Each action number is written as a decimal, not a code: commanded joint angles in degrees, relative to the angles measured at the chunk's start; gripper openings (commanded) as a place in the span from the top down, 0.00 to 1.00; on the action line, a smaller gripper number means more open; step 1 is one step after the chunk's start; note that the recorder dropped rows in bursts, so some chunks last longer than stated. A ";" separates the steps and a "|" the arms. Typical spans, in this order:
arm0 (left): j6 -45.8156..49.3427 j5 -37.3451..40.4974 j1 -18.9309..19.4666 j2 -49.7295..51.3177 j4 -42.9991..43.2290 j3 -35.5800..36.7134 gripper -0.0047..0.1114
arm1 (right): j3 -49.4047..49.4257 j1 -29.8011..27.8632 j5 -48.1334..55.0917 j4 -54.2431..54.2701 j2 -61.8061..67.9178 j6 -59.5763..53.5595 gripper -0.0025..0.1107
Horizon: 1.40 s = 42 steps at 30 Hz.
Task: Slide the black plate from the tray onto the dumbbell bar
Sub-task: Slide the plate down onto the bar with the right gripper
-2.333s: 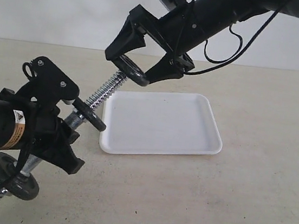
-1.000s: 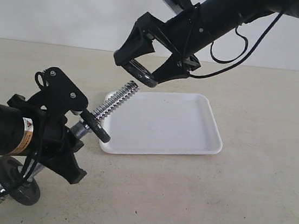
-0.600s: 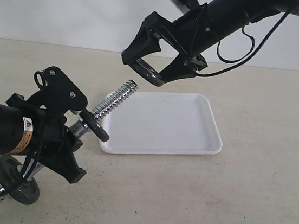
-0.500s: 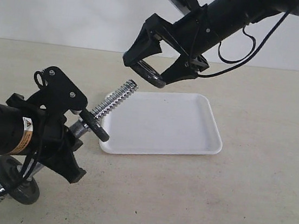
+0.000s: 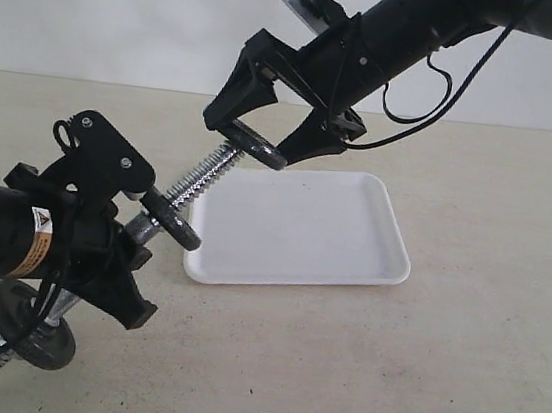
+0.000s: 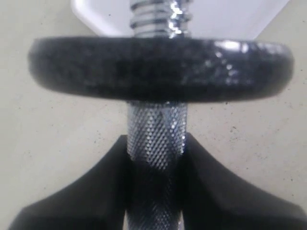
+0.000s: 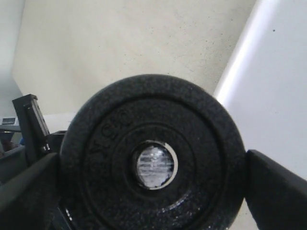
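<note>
My right gripper (image 5: 256,136) is shut on the black plate (image 5: 263,152), holding it by its rim in the air above the white tray's back left corner. The plate (image 7: 105,143) faces the dumbbell bar (image 5: 193,184). The bar's threaded tip (image 7: 153,165) fills the plate's central hole in the right wrist view. My left gripper (image 5: 114,252) is shut on the bar's knurled middle (image 6: 156,139) and holds it slanted up toward the plate. The tray (image 7: 283,96) has nothing on it.
A second black disc (image 5: 169,219) sits on the bar just above my left gripper and fills the left wrist view (image 6: 158,67). Another disc (image 5: 30,325) sits near the bar's lower end, down by the beige table (image 5: 457,370).
My right gripper has moved down and left with the plate, from above the tray's edge to the bar's tip. My left arm has shifted slightly left with the bar.
</note>
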 commanded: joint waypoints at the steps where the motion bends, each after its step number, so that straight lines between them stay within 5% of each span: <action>1: 0.22 4.05 -0.13 -4.24 2.37 -2.44 0.92 | -0.17 0.01 -0.70 0.99 -0.94 0.08 0.98; 42: -4.34 6.92 -0.13 -4.23 2.37 -6.56 0.92 | -0.17 5.24 -0.70 12.25 -0.94 -0.59 0.98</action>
